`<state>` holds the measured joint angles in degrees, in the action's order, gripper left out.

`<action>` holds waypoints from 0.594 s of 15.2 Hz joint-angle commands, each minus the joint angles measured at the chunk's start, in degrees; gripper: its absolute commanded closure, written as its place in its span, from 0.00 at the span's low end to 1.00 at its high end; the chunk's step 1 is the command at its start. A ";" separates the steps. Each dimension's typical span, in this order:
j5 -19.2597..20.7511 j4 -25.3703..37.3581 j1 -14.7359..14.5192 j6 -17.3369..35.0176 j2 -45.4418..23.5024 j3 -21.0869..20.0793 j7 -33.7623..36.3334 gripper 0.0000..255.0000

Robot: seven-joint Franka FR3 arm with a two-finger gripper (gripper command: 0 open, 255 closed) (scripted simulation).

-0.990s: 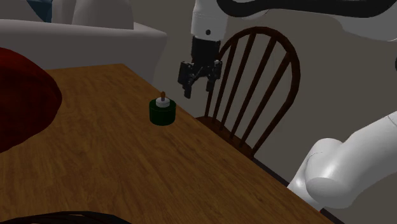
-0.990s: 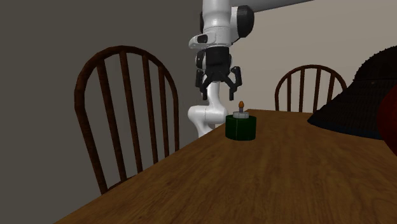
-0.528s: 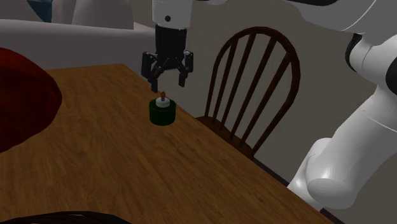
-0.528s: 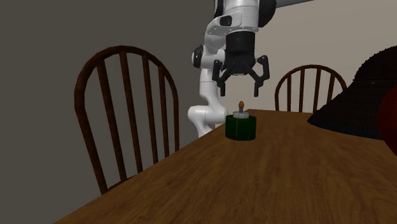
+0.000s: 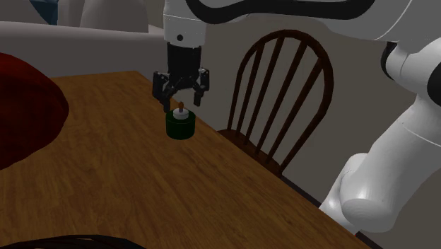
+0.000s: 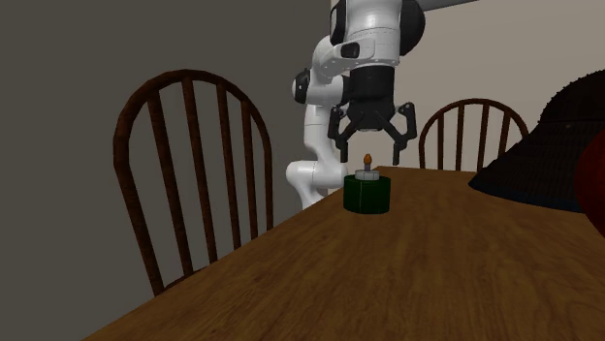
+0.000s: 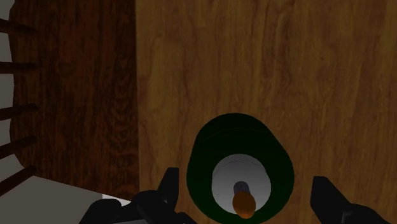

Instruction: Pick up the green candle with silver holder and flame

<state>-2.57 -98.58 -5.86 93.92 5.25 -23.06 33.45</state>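
One risk: wide-open gripper (image 5: pixel 180 102) at twelve o'clock above candle (image 5: pixel 179 126), lowered off-centre, knocking flame (image 6: pixel 367 160), tipping candle over tabletop (image 5: pixel 141 184) edge.

The candle (image 5: pixel 180 124) stands on the table (image 5: pixel 127 177) near its edge; a chair (image 5: pixel 279 99) sits beside that edge, to the shoulder view's right. The gripper (image 5: pixel 181 102) hangs just above the candle

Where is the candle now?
In the shoulder view, the green candle stands left of centre, near the wooden table edge beside the chair, just below the gripper.
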 commanded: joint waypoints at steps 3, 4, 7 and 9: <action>0.00 -1.11 0.03 1.11 0.02 0.03 -0.11 1.00; 0.00 -1.08 0.04 1.09 0.00 0.04 -0.13 1.00; 0.00 -1.12 0.06 1.11 0.02 0.07 -0.17 1.00; 0.00 -1.12 0.06 1.12 0.02 0.07 -0.17 1.00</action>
<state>-2.60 -99.63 -5.82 95.04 5.32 -23.02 33.28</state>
